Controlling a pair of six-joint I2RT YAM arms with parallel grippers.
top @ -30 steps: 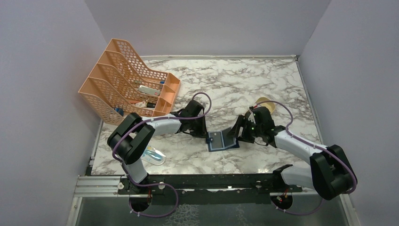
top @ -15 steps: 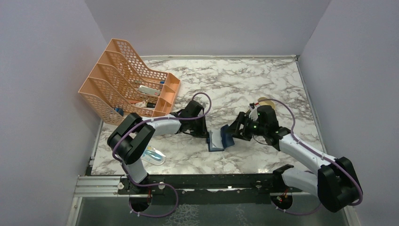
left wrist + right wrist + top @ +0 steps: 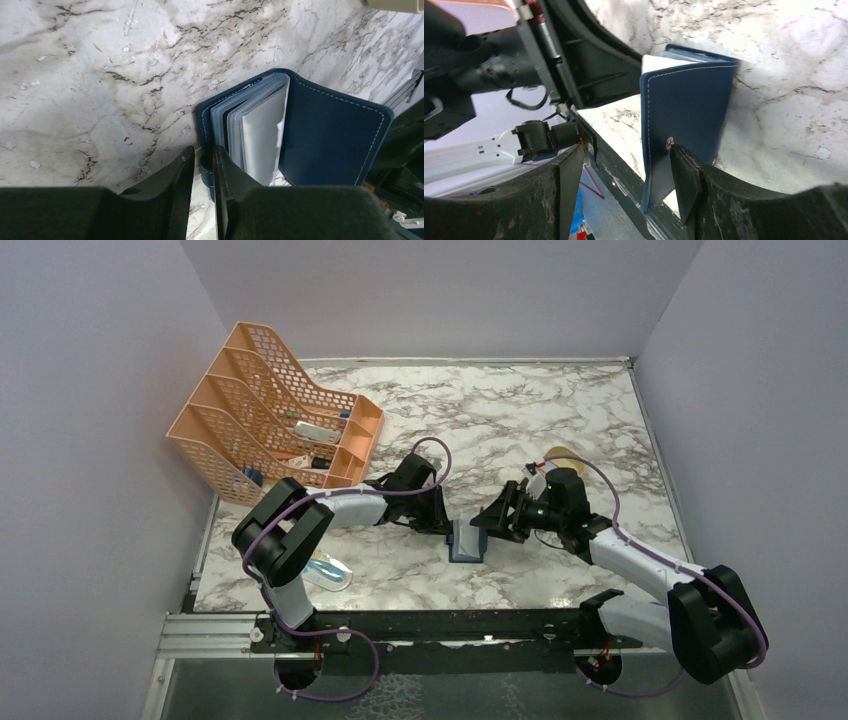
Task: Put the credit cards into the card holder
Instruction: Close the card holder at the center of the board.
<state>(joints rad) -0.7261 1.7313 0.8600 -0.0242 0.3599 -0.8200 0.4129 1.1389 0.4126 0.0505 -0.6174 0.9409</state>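
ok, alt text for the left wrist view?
A navy card holder stands open on a marble table, its pale inner sleeves fanned out. At the bottom of the frame, the left gripper has its two dark fingers slightly apart at the near edge of one cover.

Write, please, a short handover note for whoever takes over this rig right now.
Left claw: slightly open at the edge of the navy-blue folding card holder, standing open on the white marble table.
Right claw: open, straddling the holder's snap-button flap.
Credit cards: none visible in either claw.
Done: holder open.
To do: fetch the cards, slide them into the clear sleeves.
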